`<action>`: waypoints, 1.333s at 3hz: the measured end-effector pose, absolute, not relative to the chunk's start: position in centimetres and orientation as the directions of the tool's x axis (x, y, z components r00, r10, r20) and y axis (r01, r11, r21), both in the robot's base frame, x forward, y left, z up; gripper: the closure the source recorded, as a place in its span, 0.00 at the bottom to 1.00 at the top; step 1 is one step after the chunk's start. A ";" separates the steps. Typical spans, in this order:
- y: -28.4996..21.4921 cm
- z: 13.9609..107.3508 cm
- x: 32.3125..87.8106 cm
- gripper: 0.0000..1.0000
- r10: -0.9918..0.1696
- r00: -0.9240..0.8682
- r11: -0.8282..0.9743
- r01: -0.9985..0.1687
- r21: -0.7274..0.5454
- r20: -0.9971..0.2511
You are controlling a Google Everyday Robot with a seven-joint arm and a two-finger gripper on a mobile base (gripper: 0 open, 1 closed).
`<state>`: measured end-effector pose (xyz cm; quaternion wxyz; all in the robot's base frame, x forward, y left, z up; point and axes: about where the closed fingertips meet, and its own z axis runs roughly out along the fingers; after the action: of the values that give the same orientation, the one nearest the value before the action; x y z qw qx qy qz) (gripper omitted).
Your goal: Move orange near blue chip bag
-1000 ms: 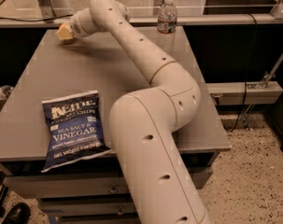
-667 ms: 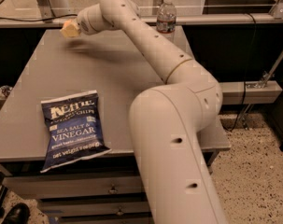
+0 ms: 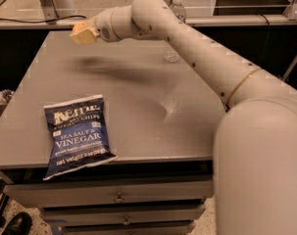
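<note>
The blue chip bag [image 3: 77, 133] lies flat at the front left of the grey table [image 3: 138, 102], white lettering up, its lower edge hanging slightly over the table's front. My arm reaches from the right across the table. My gripper [image 3: 84, 33] is a pale yellow-orange tip held above the far left part of the table, well behind the bag. Its shadow falls on the table below it. No orange shows apart from the gripper; I cannot tell whether one is in it.
A clear plastic water bottle [image 3: 178, 7] stands at the table's far edge, partly behind my arm. A ledge runs behind the table. Drawers [image 3: 118, 198] sit under the front edge. A dark shoe [image 3: 15, 224] is on the floor at lower left.
The gripper has moved a little right and toward the near side from the far left corner. The arm has swung higher and closer to the camera. The chip bag has not moved.
</note>
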<state>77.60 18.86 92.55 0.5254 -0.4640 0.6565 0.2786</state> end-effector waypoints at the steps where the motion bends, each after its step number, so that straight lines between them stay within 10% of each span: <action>1: 16.2 93.6 70.8 1.00 -0.323 0.035 0.353 -0.923 -0.154 -0.946; 4: 7.8 93.2 59.0 1.00 -0.376 0.112 0.160 -0.970 -0.184 -0.920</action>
<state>58.99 7.77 93.22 0.4811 -0.5697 0.5906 0.3085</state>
